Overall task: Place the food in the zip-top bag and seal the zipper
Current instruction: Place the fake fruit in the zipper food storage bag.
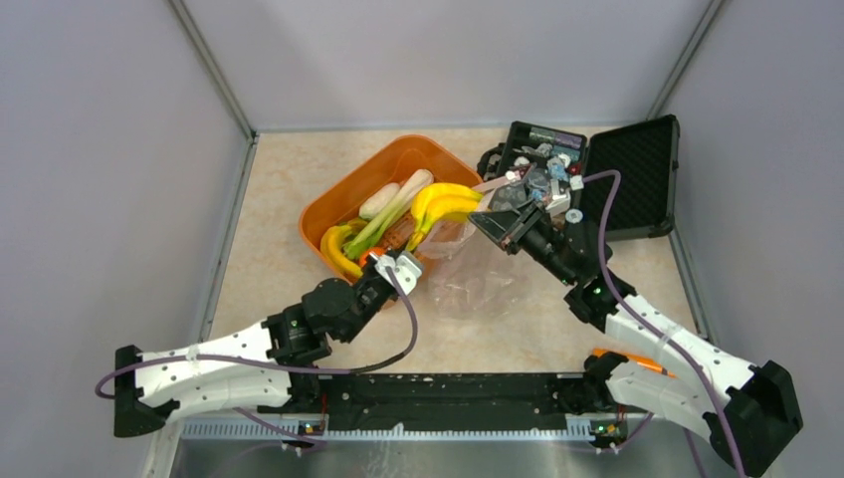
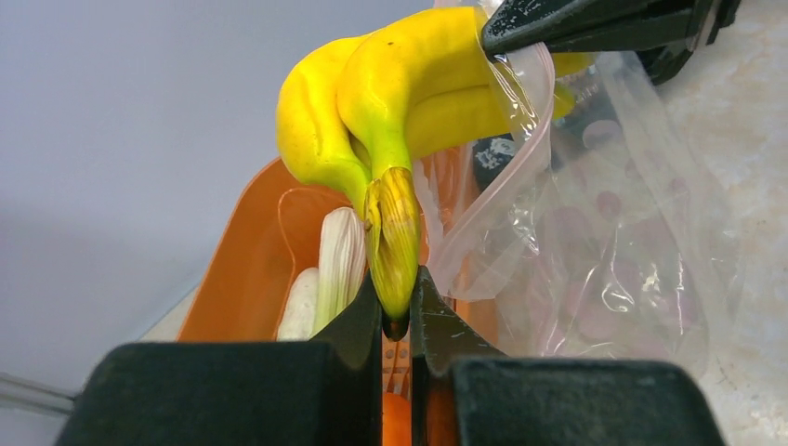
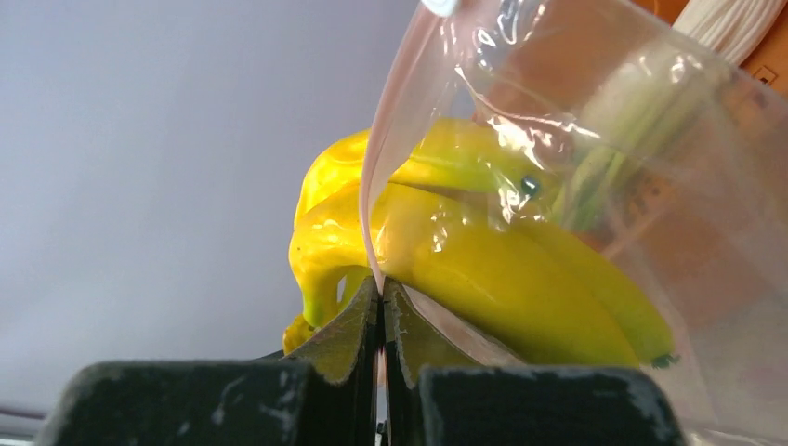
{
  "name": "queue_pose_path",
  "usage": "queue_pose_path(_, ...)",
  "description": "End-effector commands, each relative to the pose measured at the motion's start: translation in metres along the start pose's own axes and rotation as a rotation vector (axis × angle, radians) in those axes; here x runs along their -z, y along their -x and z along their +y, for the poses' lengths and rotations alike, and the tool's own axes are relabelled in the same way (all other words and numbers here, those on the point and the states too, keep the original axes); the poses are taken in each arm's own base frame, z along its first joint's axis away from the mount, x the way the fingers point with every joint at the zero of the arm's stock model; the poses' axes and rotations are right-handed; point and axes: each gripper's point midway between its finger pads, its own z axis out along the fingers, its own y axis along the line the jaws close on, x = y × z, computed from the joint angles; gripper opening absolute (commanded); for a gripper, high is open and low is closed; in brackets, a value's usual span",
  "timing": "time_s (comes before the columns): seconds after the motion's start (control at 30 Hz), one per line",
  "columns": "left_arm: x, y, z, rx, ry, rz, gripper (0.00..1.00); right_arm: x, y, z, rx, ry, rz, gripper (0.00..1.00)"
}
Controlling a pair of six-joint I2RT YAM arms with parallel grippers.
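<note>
A bunch of yellow bananas (image 1: 445,202) hangs above the basket's right edge. My left gripper (image 2: 398,302) is shut on its greenish stem (image 2: 395,242). The far ends of the bananas (image 3: 483,269) sit inside the mouth of the clear zip-top bag (image 1: 478,274). My right gripper (image 3: 380,290) is shut on the bag's pinkish zipper strip (image 3: 376,186) and holds that edge up. The rest of the bag droops onto the table. More food lies in the orange basket (image 1: 338,199): another banana bunch (image 1: 338,249), green stalks (image 1: 383,221) and a whitish piece (image 1: 379,199).
An open black case (image 1: 637,169) full of small trinkets stands at the back right, just behind the right gripper. Grey walls close in the table on the left, the back and the right. The basket stands at the back centre-left.
</note>
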Motion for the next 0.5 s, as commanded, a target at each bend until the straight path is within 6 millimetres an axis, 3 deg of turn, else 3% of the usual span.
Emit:
queue_pose_path(0.0,0.015,0.032,-0.018,-0.063,-0.168,-0.157,0.00,0.000,0.027,0.007,0.034,0.018,-0.095,0.00)
queue_pose_path(0.1,0.021,0.034,-0.002,-0.097,-0.116,-0.155,0.00,0.002,0.029,-0.007,0.074,-0.038,-0.108,0.00)
queue_pose_path(0.2,0.029,0.048,0.005,-0.106,-0.119,-0.217,0.00,0.002,0.025,-0.016,0.105,-0.061,-0.095,0.00)
queue_pose_path(0.33,0.036,0.065,-0.010,-0.153,-0.224,-0.304,0.00,-0.008,0.006,-0.021,0.177,-0.058,0.025,0.00)
queue_pose_path(0.47,0.035,0.068,-0.030,-0.214,-0.324,-0.330,0.00,-0.011,-0.011,-0.009,0.175,0.061,0.103,0.00)
